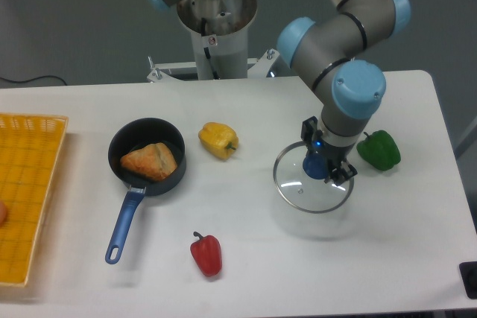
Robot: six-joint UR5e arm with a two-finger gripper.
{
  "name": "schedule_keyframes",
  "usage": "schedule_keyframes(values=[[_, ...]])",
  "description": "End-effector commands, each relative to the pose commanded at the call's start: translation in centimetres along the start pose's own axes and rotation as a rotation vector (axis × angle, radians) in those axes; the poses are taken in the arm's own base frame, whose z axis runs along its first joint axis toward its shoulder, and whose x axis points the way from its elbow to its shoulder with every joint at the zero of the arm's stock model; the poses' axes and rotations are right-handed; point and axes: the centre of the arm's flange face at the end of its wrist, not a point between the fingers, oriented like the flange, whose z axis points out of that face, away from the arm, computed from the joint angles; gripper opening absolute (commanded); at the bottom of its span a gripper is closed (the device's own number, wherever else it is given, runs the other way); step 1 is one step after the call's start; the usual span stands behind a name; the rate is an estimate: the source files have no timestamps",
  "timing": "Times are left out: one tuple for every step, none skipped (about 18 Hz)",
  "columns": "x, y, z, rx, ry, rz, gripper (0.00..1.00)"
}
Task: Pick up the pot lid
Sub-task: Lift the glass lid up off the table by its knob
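The pot lid [297, 184] is a round glass disc with a metal rim and a blue knob, right of the table's middle. My gripper [326, 164] comes down from above onto the lid's centre. Its black fingers [342, 175] are closed around the blue knob, so it is shut on the lid. The knob is only partly hidden by the fingers. A faint shadow lies on the table just in front of the lid, which seems to hang slightly above the surface.
A green pepper [378, 150] lies just right of the gripper. A yellow pepper [218, 140] sits left of the lid. A dark saucepan [118, 147] with a blue handle holds a pastry [150, 161]. A red pepper [207, 253] lies near the front. A yellow basket [30, 191] stands at the far left.
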Motion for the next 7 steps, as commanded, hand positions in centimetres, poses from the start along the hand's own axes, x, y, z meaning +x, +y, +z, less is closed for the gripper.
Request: schedule_keyframes(values=[[0.05,-0.10,-0.09,0.000,-0.001,0.002,0.58],[0.05,-0.12,-0.09,0.001,-0.002,0.002,0.58],[0.03,-0.16,-0.11,0.006,-0.003,0.002,0.58],[0.01,-0.10,-0.11,0.009,-0.004,-0.001,0.58],[-0.01,0.00,-0.12,0.009,-0.004,-0.003,0.58],[0.03,0.00,-0.04,0.009,-0.002,-0.001,0.58],[0.08,0.00,0.09,0.009,-0.001,-0.003,0.58]])
